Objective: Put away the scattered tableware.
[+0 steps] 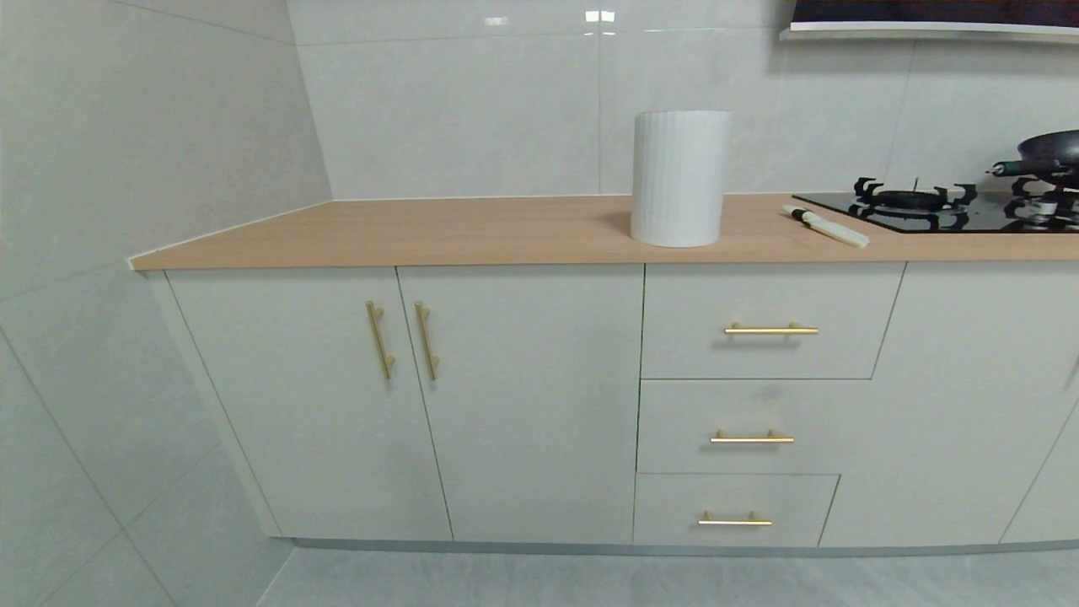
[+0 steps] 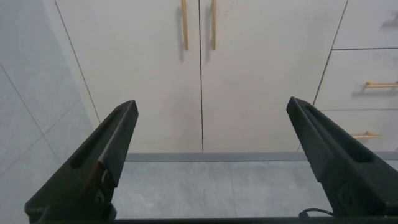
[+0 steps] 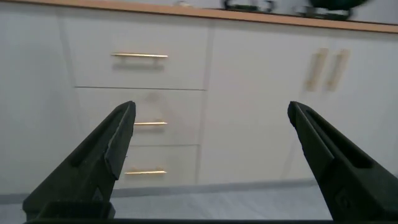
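Left gripper (image 2: 211,106) and right gripper (image 3: 211,107), both spread wide and holding nothing, low before kitchen cabinets.
Left wrist view: double doors (image 2: 249,93), brass handles, grey floor (image 2: 211,186) beneath. Right wrist view: drawer stack (image 3: 140,74), three brass pulls. Head view: long pale utensil (image 1: 826,226) lying flat on wooden countertop (image 1: 472,229), just beside black hob (image 1: 927,215), near upright white ribbed canister (image 1: 679,179).
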